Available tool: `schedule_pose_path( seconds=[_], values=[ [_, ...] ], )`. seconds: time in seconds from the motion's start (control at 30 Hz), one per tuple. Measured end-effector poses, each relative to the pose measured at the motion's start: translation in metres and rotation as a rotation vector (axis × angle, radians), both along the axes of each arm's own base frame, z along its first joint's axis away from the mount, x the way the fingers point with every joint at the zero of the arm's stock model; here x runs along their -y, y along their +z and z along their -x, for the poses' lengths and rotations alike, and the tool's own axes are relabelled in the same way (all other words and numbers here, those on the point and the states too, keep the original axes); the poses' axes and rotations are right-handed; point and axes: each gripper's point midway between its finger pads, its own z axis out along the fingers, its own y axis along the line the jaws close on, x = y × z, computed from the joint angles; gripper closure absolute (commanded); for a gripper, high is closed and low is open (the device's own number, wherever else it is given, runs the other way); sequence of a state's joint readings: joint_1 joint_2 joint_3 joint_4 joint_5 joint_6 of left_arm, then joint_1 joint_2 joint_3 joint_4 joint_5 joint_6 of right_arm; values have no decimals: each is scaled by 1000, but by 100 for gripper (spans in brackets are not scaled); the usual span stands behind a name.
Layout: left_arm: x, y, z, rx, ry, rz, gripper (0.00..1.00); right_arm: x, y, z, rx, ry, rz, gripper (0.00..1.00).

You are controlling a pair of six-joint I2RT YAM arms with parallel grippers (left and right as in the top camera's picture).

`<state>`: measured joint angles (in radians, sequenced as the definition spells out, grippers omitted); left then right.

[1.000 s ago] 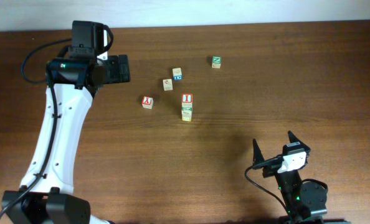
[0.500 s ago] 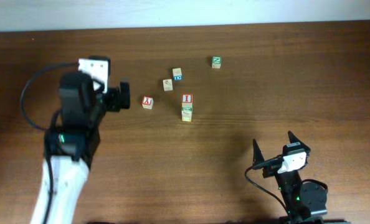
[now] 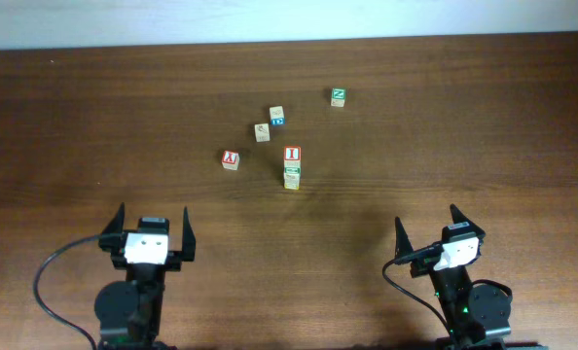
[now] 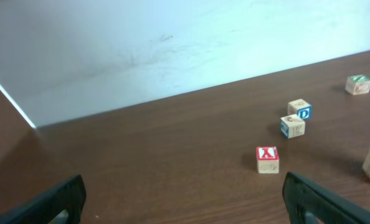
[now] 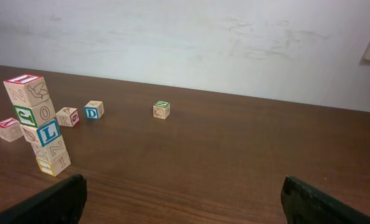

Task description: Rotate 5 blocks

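Small pale wooden blocks lie at the table's far middle. A leaning stack (image 3: 291,167) of several blocks has a red-lettered face on top; its red, green and blue faces (image 5: 35,124) show in the right wrist view. A red-lettered block (image 3: 231,159) lies left of it, also in the left wrist view (image 4: 267,158). Another block (image 3: 263,132) sits behind, next to a blue D cube (image 3: 277,116). A green Z cube (image 3: 339,96) is farthest right. My left gripper (image 3: 153,210) and right gripper (image 3: 426,216) stand open near the front edge, far from the blocks, holding nothing.
The dark wooden table (image 3: 464,126) ends at a white wall (image 5: 191,43) behind the blocks. Black cables loop beside the two arm bases at the front edge.
The left arm has drawn back from beside the blocks at the left to the table's front edge. Blocks and right arm have not moved.
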<state>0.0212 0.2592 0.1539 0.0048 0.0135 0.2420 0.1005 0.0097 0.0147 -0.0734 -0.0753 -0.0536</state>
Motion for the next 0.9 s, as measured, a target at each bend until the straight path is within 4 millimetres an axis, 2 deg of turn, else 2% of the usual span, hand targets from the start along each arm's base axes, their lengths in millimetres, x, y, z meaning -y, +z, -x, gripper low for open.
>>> schedule_pose_path(
  seconds=[0.23, 0.33, 0.9],
  values=[
    [-1, -16, 10, 61, -4, -101, 1, 0, 0, 0, 0, 0, 0, 1],
    [-2, -34, 13, 12, -2, -113, 1, 0, 0, 0, -1, 0, -1, 1],
    [-2, -32, 13, 20, -1, -117, 1, 0, 0, 0, -1, 0, -1, 2]
  ],
)
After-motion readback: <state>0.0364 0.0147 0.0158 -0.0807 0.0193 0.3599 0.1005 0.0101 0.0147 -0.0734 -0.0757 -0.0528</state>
